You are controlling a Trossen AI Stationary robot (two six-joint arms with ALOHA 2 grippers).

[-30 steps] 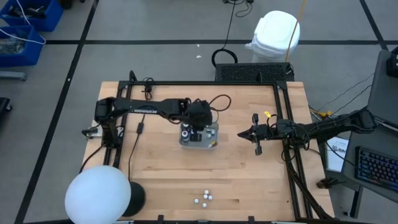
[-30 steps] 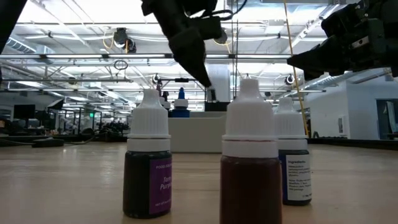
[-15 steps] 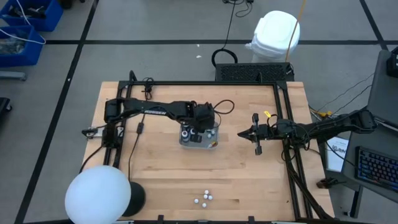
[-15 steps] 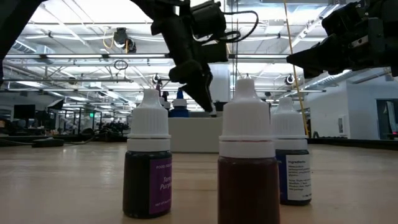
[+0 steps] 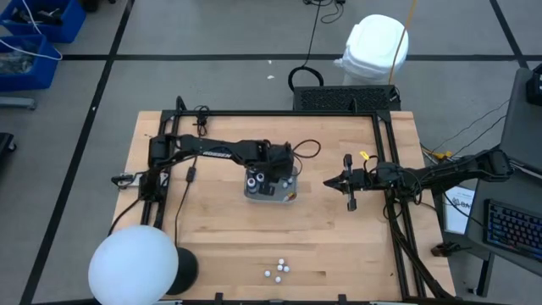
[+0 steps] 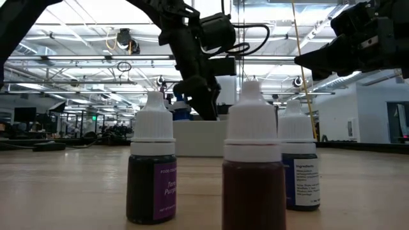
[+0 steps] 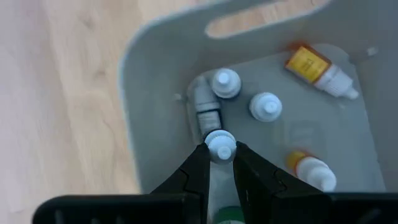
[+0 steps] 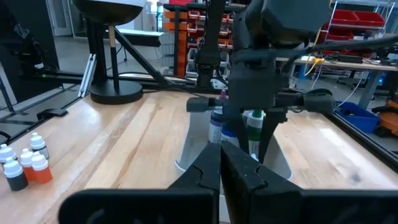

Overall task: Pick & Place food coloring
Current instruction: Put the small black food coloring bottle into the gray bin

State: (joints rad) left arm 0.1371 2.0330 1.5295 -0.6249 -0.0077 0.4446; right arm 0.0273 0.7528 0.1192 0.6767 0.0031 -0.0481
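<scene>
My left gripper [image 5: 273,174] reaches down into a grey tray [image 5: 251,194] at the table's middle, shut on a food coloring bottle [image 8: 255,124] with a white cap [image 7: 220,144]. Several other food coloring bottles are in the tray: two stand upright [image 7: 266,106], and orange-labelled ones [image 7: 316,65] lie on their sides. Five more bottles [image 5: 278,269] stand on the wood near the front edge; the low view shows three of them as purple [image 6: 151,176], red [image 6: 254,182] and blue [image 6: 300,176]. My right gripper [image 5: 329,182] waits shut, right of the tray. My left gripper pinches the bottle's white cap between its two fingers, slanting down from above. The bottle hangs below the fingertips, its white cap [image 7: 220,144] pointing up between them. Whether it touches a bottle below, I cannot tell.
A white globe lamp [image 5: 133,266] stands at the table's near left corner. Dark frame rails [image 5: 385,169] run along the far and right sides. Cables [image 5: 186,182] trail by the left arm. Bare wood lies between the tray and the five front bottles.
My left gripper has come down into the tray with the bottle, rolling its wrist somewhat on the way; it stays shut on the bottle. In the low view it has sunk from above the bottle caps to just behind them.
</scene>
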